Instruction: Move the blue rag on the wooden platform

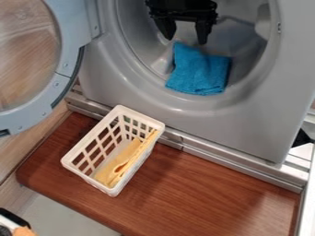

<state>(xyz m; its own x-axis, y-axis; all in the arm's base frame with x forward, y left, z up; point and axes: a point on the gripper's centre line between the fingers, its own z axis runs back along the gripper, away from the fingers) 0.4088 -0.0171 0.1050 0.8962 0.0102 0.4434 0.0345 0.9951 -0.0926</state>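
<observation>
The black gripper [184,34] hangs at the top of the view, inside the round opening of the grey machine. Its two fingers point down and stand apart, with nothing visible between them. Just below them lies the folded blue rag [199,71], on the lower part of the opening near its front rim; one corner of it rises toward the gripper. The reddish-brown wooden platform [203,193] spreads out in front of the machine, lower in the view.
A white plastic basket [84,177] with a yellow cloth [117,167] inside stands on the platform's left part. The machine's round door [64,68] hangs open at the upper left. Metal rails [230,160] run between machine and platform.
</observation>
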